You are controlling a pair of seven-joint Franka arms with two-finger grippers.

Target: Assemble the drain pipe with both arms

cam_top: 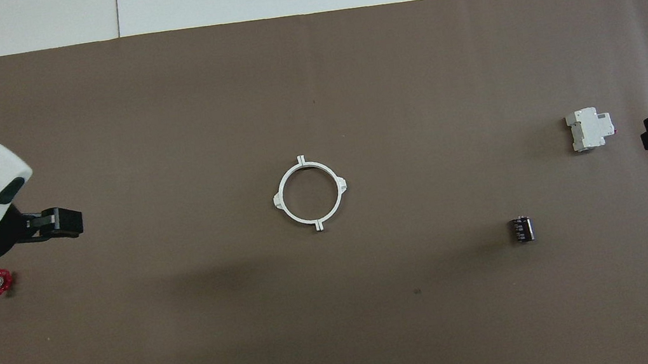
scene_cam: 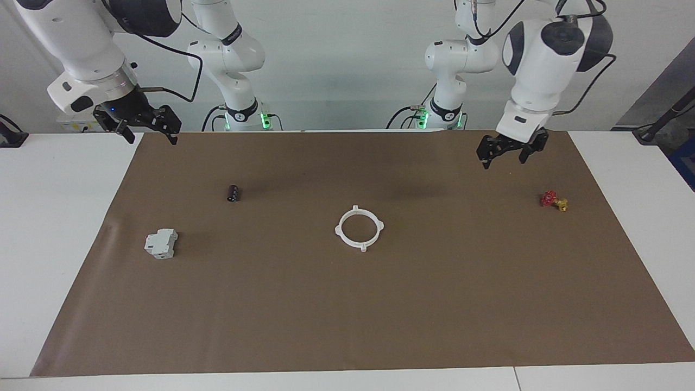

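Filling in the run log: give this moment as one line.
drain pipe: one joined ring, flat on mat | left gripper: open, raised, empty | right gripper: open, waiting, empty
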